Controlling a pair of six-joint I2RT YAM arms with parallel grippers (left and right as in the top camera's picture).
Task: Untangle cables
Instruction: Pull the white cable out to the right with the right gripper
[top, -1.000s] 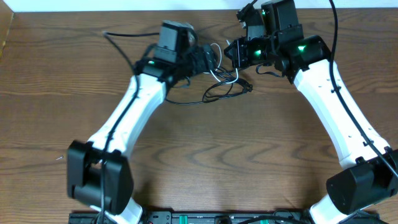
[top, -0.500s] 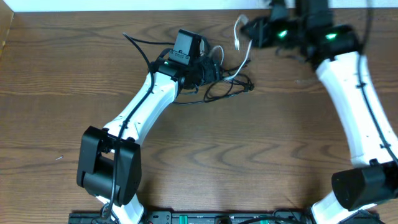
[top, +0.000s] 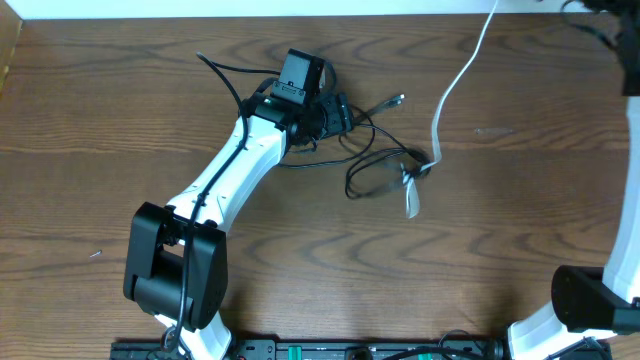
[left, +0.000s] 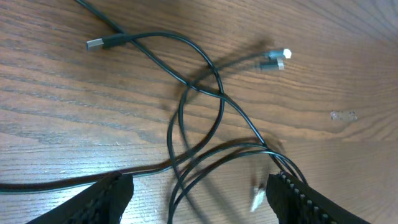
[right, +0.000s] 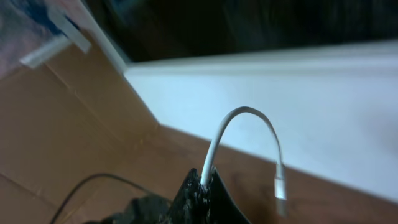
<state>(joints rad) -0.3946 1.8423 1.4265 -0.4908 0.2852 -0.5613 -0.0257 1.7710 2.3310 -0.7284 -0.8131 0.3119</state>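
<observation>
Your right gripper (right: 204, 186), pinching the white cable (top: 455, 75), has swung upper right, stretching it diagonally from the black cable (left: 200, 87) beside your spread left gripper (left: 198, 186).

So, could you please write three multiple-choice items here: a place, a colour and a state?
1. The white cable leaves the overhead view at: A the top edge; B the bottom edge; C the left edge.
2. The right gripper clamps a cable coloured: A black; B white; C red.
3. The left gripper is: A open; B shut on a plug; C out of view.
Answers: 1 A, it runs up to the top edge; 2 B, the white cable rises from its shut jaws; 3 A, its jaws stand apart with the black cable between them.
</observation>
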